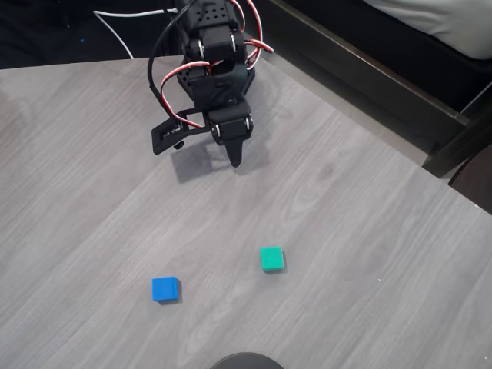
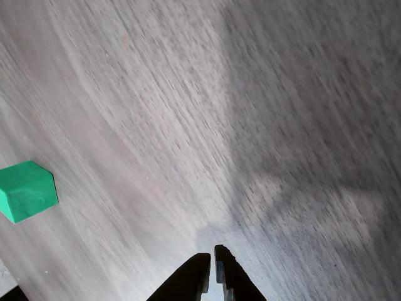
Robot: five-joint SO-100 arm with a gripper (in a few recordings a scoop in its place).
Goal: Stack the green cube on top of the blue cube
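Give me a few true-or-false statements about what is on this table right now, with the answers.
1. The green cube sits on top of the blue cube. False: both lie on the table, apart from each other.
2. The hand holds nothing. True.
3. In the overhead view, the blue cube lies to the left of the green one. True.
4. The hand is right over the green cube. False: in the overhead view it is well above both cubes in the picture, nearer the table's far side.
5. In the wrist view, the green cube shows at the left edge. True.
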